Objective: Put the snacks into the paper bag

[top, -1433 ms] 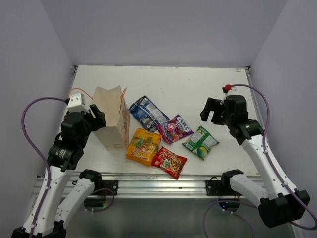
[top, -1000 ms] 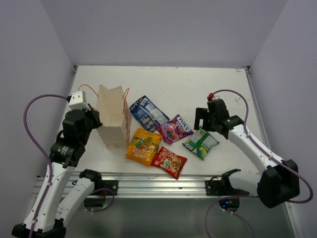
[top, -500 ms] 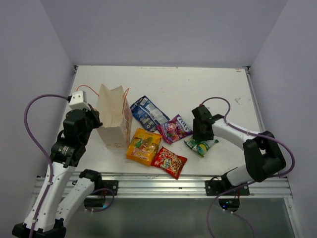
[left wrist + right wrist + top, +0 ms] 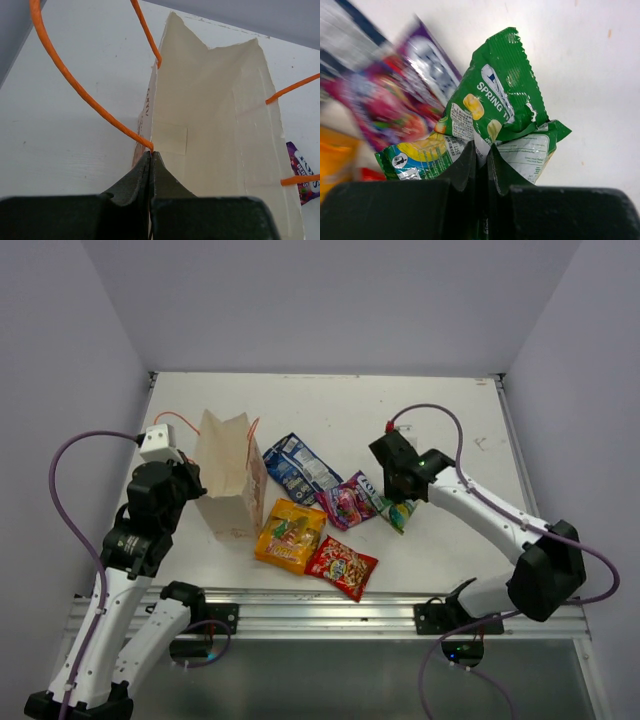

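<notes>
The paper bag [image 4: 228, 475] stands upright and open at the left; its pale inside [image 4: 210, 125] fills the left wrist view. My left gripper [image 4: 151, 154] is shut on the bag's near rim, right where an orange string handle [image 4: 85, 97] is fixed. My right gripper [image 4: 482, 152] is shut on the crumpled green-white snack [image 4: 490, 105], which hangs just above the table [image 4: 398, 512] beside the purple-pink snack [image 4: 350, 502]. The blue [image 4: 298, 466], orange-yellow [image 4: 290, 535] and red [image 4: 341, 566] snacks lie flat right of the bag.
The white table [image 4: 350, 410] is walled by pale panels on three sides. A metal rail [image 4: 300, 610] runs along the near edge by the arm bases. Purple cables loop from both arms.
My right gripper came down on the green-white snack, shut on it and lifted it left toward the purple-pink one. The left gripper shut on the bag's rim.
</notes>
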### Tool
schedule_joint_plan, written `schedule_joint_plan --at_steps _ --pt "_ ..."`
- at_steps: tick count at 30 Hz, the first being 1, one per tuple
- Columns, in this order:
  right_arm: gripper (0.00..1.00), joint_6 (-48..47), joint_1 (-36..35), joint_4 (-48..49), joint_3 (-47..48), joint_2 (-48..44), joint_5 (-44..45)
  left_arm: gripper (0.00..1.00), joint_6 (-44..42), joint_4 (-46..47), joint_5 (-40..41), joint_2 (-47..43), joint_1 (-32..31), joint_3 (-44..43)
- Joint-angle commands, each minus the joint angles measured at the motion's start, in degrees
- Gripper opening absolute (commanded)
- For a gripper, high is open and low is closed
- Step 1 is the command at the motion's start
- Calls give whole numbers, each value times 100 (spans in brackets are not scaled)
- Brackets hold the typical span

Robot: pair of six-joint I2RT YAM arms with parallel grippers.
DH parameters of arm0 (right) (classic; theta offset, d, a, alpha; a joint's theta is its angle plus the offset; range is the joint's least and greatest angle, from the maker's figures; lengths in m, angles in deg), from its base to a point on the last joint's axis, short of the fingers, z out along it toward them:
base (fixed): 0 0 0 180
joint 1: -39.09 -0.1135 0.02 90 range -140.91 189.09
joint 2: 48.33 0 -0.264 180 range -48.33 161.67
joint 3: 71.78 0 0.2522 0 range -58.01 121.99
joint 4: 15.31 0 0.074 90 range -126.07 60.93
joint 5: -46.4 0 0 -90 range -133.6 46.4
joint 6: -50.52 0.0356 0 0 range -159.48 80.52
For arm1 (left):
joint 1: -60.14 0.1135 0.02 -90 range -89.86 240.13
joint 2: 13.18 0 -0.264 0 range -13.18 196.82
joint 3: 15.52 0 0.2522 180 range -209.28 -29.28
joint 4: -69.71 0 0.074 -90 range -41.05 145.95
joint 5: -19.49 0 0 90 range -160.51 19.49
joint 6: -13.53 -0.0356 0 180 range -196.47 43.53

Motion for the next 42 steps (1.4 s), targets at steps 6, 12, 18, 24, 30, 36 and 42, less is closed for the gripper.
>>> schedule_joint_plan --at_steps 6,12,18,24,30,36,42 --pt "0 -1080 -349 1028 2601 -776 -858 0 -115 274 -74 -52 -24 94" --pt "0 -1100 -367 3446 3206 -136 -3397 0 -132 309 -180 -8 -24 111" --pt "2 -414 -674 5136 4618 1461 -5114 0 -159 336 -215 -25 -24 138" --pt "2 -457 -1421 4794 6631 2896 -5527 0 -159 362 -250 -8 -24 155" --pt "2 -563 -1861 4441 6805 3558 -5440 0 -176 353 -241 -43 -24 155" --pt "3 -668 -1984 4573 5539 3197 -5194 0 -176 371 -285 1 -24 164" --pt "4 -870 -1976 4416 4843 3240 -5027 0 -185 380 -276 -52 -24 173"
